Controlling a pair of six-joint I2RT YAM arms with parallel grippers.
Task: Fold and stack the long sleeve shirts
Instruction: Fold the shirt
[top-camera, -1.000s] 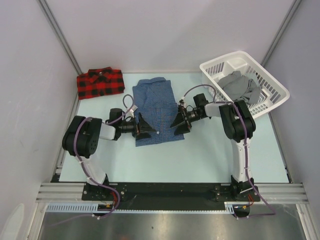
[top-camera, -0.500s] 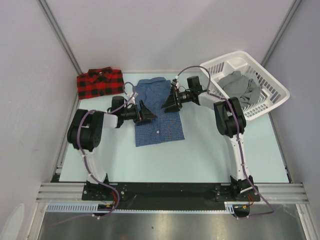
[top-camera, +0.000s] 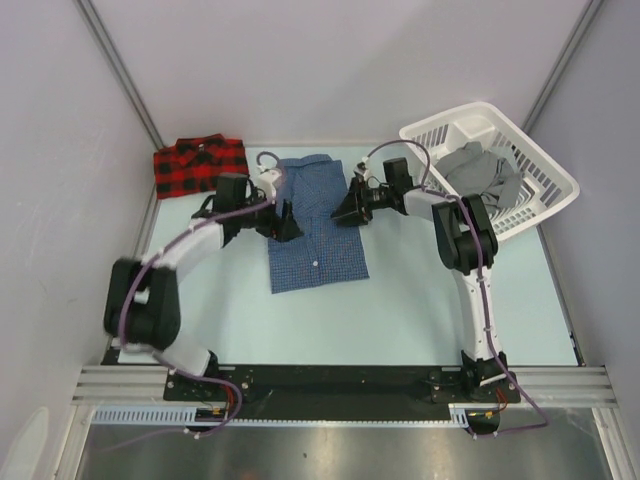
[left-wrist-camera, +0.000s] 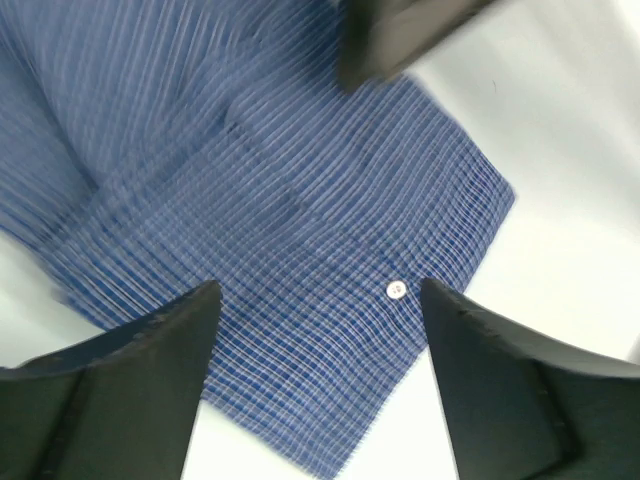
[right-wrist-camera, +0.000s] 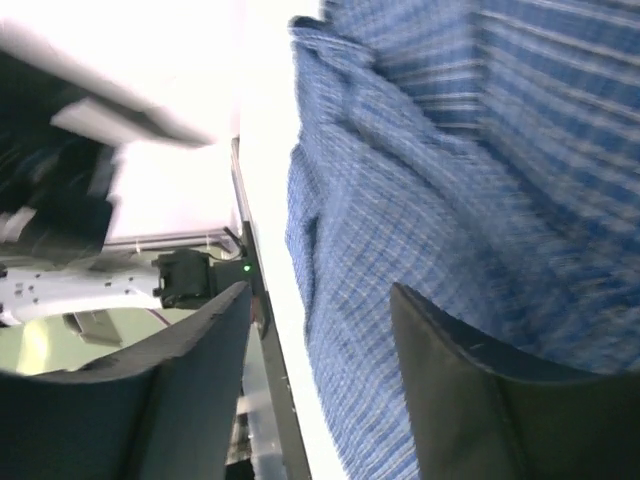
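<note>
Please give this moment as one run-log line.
left gripper: open, over blue shirt | right gripper: open, over blue shirt | plaid shirt: folded

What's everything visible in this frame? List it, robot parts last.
blue check shirt: 1, dark blue, table centre
plaid shirt: 1, red and black, folded, far left corner
basket: 1, white, far right corner
garment: 1, grey, inside the basket
table: 1, pale blue
left gripper: 1, black, open, over the blue check shirt's left side
right gripper: 1, black, open, at its right side
</note>
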